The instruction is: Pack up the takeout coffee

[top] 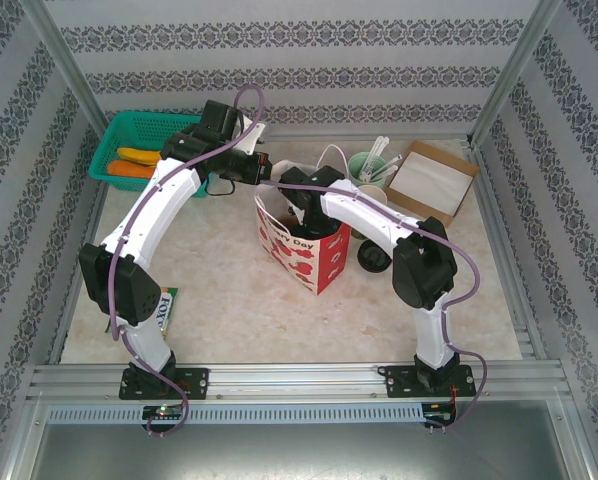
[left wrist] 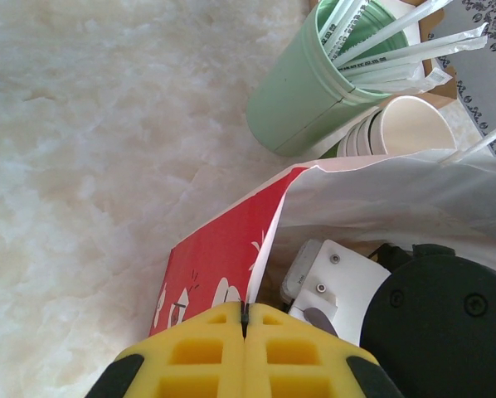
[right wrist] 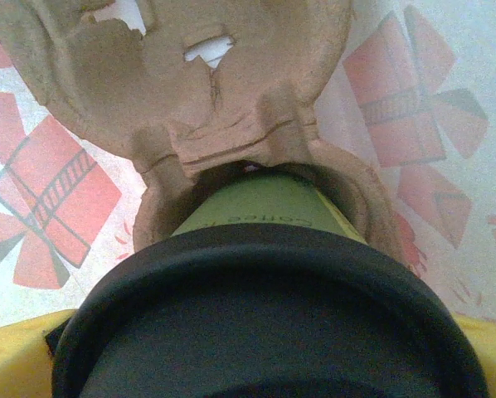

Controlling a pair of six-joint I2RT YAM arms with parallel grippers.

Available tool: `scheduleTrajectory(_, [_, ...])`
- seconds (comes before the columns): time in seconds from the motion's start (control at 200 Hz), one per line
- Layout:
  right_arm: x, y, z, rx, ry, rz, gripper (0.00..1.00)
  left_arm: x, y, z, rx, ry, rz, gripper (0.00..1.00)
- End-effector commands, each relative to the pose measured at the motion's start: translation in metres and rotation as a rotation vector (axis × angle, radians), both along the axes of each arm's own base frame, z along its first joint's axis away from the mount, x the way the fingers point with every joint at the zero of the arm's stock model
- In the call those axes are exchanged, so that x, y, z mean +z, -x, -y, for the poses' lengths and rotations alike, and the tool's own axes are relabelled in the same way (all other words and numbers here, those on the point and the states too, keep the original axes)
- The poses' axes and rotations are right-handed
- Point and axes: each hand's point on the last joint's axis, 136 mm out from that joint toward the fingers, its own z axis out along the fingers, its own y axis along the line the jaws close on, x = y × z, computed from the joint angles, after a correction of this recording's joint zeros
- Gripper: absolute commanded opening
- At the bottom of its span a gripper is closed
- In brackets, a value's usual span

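Reading from the left, a green basket (top: pixel 129 128) stands at the table's far left corner. The left gripper (left wrist: pixel 245 319), its yellow pads pressed together, pinches the upper edge of the red-and-white gift bag (left wrist: pixel 223 249) at mid-table. Inside the bag, the takeout coffee (right wrist: pixel 256 217) sits in a well of a brown pulp carrier (right wrist: pixel 190 75), with its black lid (right wrist: pixel 265 315) on. The right gripper (right wrist: pixel 265 369) reaches into the bag, fingers (right wrist: pixel 16 356) spread wide, one on either side of the lid. Farther right stand a mint cup (top: pixel 367 165) of wrapped utensils and an open cardboard box (top: pixel 434 152).
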Motion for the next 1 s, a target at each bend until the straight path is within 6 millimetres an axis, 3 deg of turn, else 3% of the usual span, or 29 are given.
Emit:
scheduleTrajectory(0.0, [0.009, 0.003, 0.001, 0.025, 0.024, 0.009, 0.98, 0.01, 0.005, 0.0, -0.004, 0.002, 0.023, 0.0])
scheduleTrajectory(0.639, [0.055, -0.013, -0.003, 0.0, -0.047, 0.177, 0.98, 0.01, 0.006, 0.001, -0.002, 0.013, 0.03, 0.0])
scheduleTrajectory(0.999, [0.082, -0.019, -0.008, 0.075, -0.051, 0.313, 0.98, 0.009, 0.003, 0.001, 0.006, 0.011, 0.035, 0.0])
